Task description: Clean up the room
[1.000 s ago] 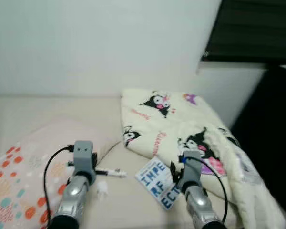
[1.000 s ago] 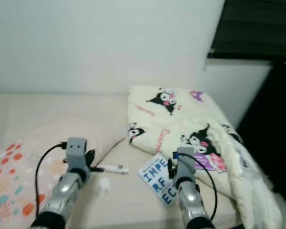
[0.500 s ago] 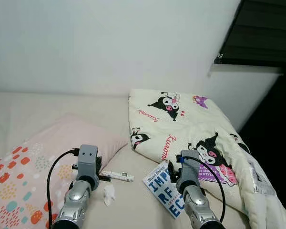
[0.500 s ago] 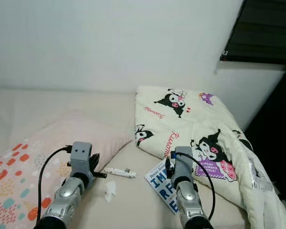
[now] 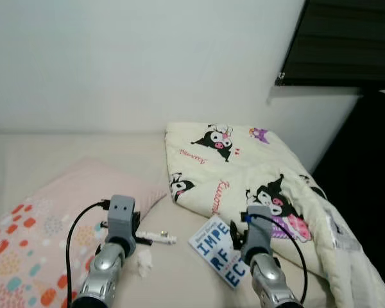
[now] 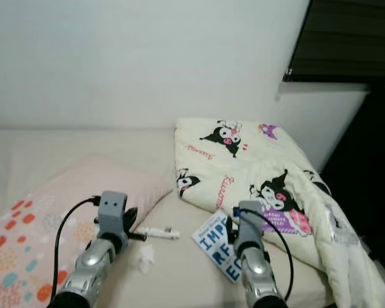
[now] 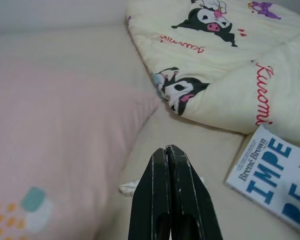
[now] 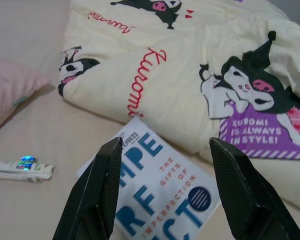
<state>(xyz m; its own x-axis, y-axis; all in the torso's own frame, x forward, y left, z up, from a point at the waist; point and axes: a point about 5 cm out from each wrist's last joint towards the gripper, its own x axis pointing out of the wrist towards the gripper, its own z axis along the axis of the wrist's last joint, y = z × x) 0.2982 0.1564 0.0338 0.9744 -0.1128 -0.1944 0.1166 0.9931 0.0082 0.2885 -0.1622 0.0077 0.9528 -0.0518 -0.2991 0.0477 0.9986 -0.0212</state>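
Bedding fills the left eye view: a cream bed against a white wall, a pink pillow with coloured dots on the robot's left, and a folded cream quilt printed with cartoon figures on its right. Between them, on the bare sheet, three loose things are seen: a slim white tube lying crosswise, a crumpled tissue just nearer the robot, and a white book with blue lettering, its far corner touching the quilt's edge. Both silver arms are raised over the bed.

The right eye view repeats the scene; the book is seen directly ahead of the right arm, the tube nearer the left.

From the left wrist view, the left gripper is pressed together, holding nothing, aimed at the sheet between pillow and quilt; the tube is partly hidden behind its fingers.

From the right wrist view, the right gripper is spread wide, empty, and the book lies flat straight beyond it, between the fingers' lines. Its long axis runs diagonally to the gripper, so a turn of the wrist is probably called for. The cover looks smooth and thin against soft bedding, so an edge pinch is judged likeliest.
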